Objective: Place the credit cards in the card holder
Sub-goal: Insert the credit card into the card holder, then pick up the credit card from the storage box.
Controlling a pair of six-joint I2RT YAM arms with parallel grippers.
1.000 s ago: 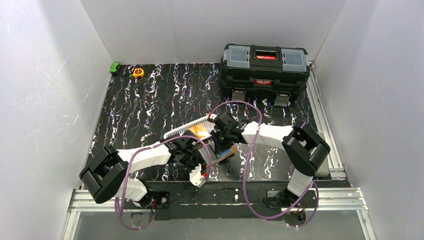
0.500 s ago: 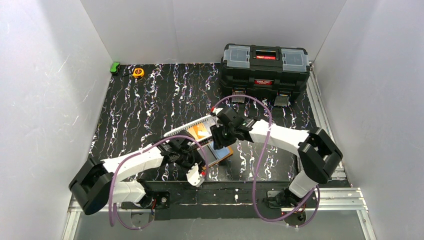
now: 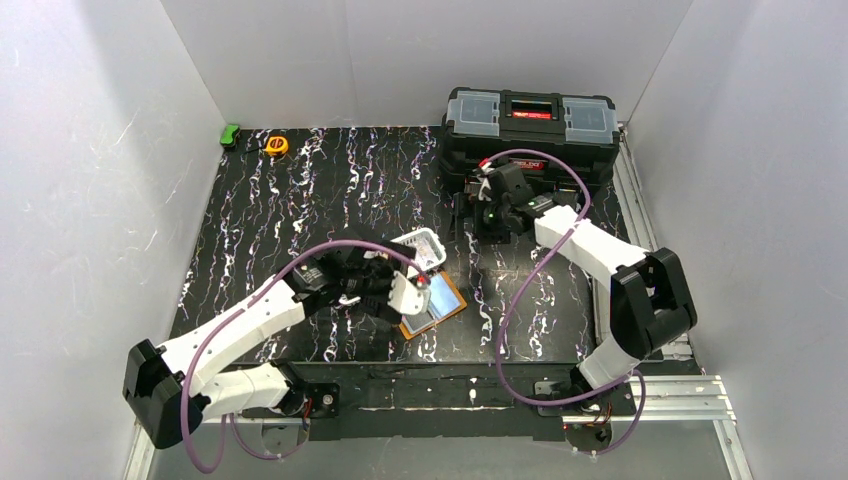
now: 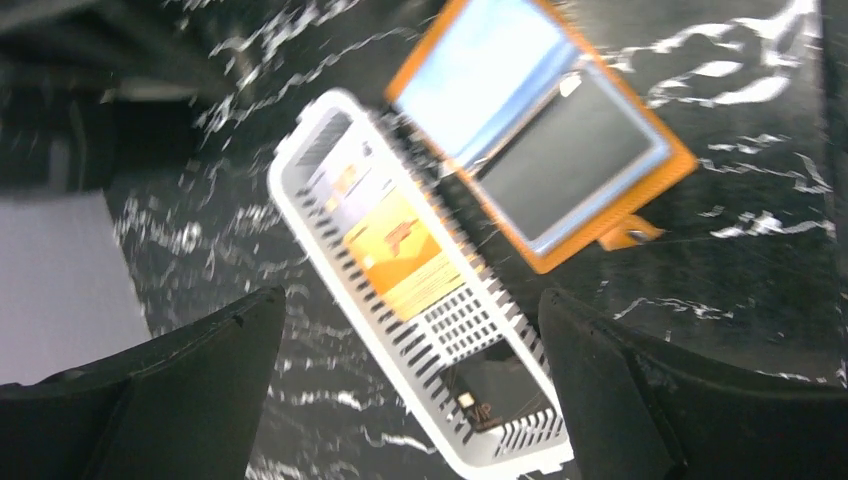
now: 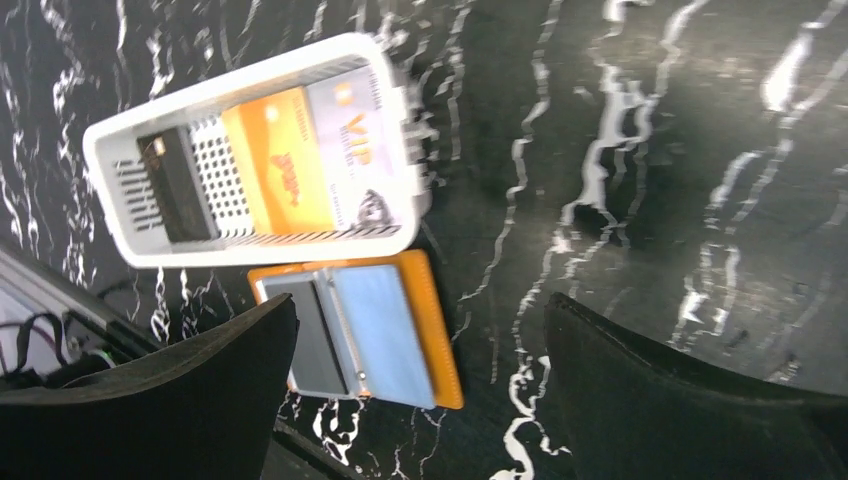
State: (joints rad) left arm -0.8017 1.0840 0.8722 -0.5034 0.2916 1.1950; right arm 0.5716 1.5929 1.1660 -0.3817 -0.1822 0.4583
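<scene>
Low centre in the overhead view, your card holder (image 3: 436, 305) lies flat and unfolded on the worktop (image 3: 300, 200). Your left hand (image 3: 400, 290) hovers beside it, fingers spread, holding nothing. Just beyond, the white slotted basket (image 3: 422, 247) contains the credit cards (image 5: 300, 150). Further up, your right hand (image 3: 483, 212) hangs spread and empty before the black toolbox (image 3: 530, 125).
</scene>
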